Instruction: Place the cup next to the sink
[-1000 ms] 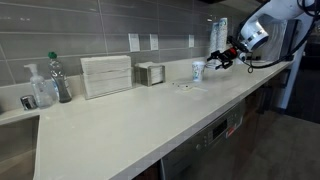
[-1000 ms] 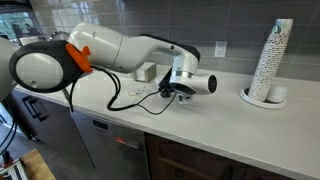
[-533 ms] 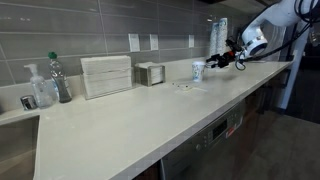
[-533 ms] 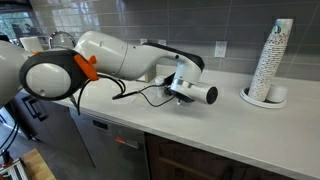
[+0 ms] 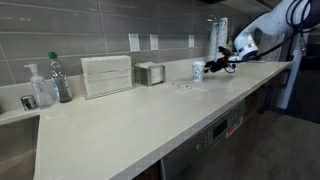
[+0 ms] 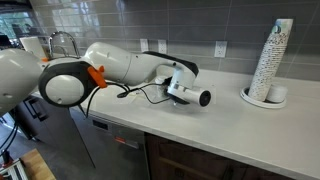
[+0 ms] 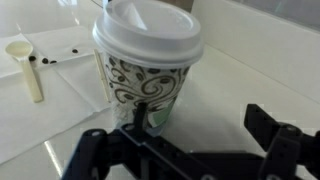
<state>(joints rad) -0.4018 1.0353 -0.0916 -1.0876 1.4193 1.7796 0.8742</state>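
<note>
Cup [image 7: 150,75], lid top cropped, base partly behind wide-open, empty claw [image 7: 185,140]; tiny in an exterior view [image 5: 197,70].

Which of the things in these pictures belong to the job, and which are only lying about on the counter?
For the job: cup, gripper, sink.
Only lying about: spoon, soap bottle, water bottle, cup stack, napkin box.
</note>
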